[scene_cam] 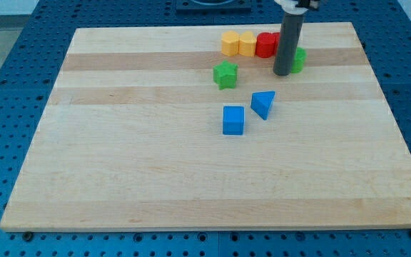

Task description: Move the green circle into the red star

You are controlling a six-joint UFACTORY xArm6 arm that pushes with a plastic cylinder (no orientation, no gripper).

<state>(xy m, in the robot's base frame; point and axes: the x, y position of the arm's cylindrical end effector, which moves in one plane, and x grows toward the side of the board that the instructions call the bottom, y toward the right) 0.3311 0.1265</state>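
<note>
My tip (282,73) rests on the wooden board (155,171) near the view's top right. The rod hides the left part of a green block (300,59), seemingly the green circle, which sits touching or nearly touching the rod's right side. A red block (265,45), its shape hard to make out, sits just up and left of the rod, partly hidden by it. The green block lies down and to the right of the red one, with the rod between them.
Two yellow blocks (230,43) (247,43) line up left of the red block. A green star (225,74) lies left of my tip. A blue triangle (263,104) and a blue cube (233,120) lie below it.
</note>
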